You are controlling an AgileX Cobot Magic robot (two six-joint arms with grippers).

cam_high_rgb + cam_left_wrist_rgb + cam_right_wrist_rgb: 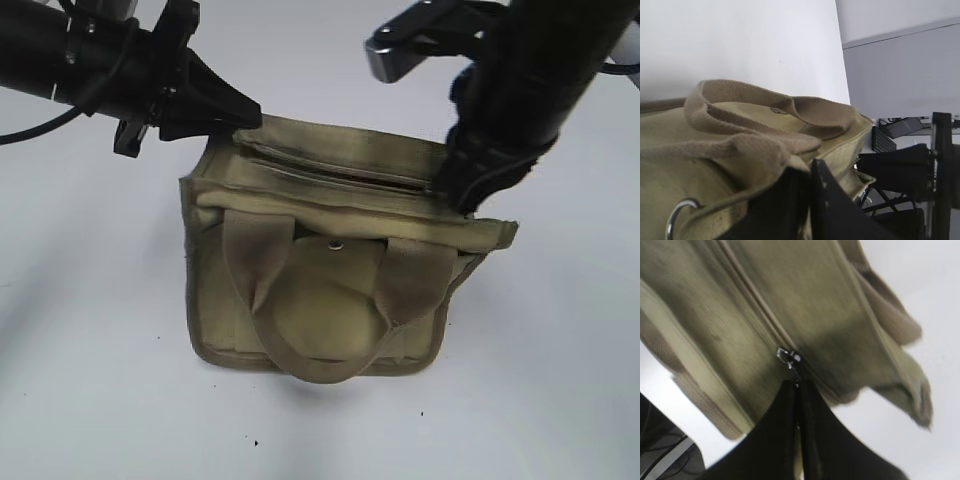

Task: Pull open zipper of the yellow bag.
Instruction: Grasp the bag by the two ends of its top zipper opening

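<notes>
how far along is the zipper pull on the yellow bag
Done: the left tool is clamped on the left top corner of the olive-yellow canvas bag, bracing it. In hand: the right tool is shut on the small silver zipper pull tab. Left: the short right end of the long zipper; the pull is not yet done.

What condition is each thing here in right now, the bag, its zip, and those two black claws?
yellow bag: standing on the white table, handles drooping over its front.
zipper: looks parted along the top; silver pull tab at the right end.
snap stud: visible on the front, between the handles.
left tool: shut on the bag's left top edge.
right tool: shut, tips right at the pull tab.
</notes>
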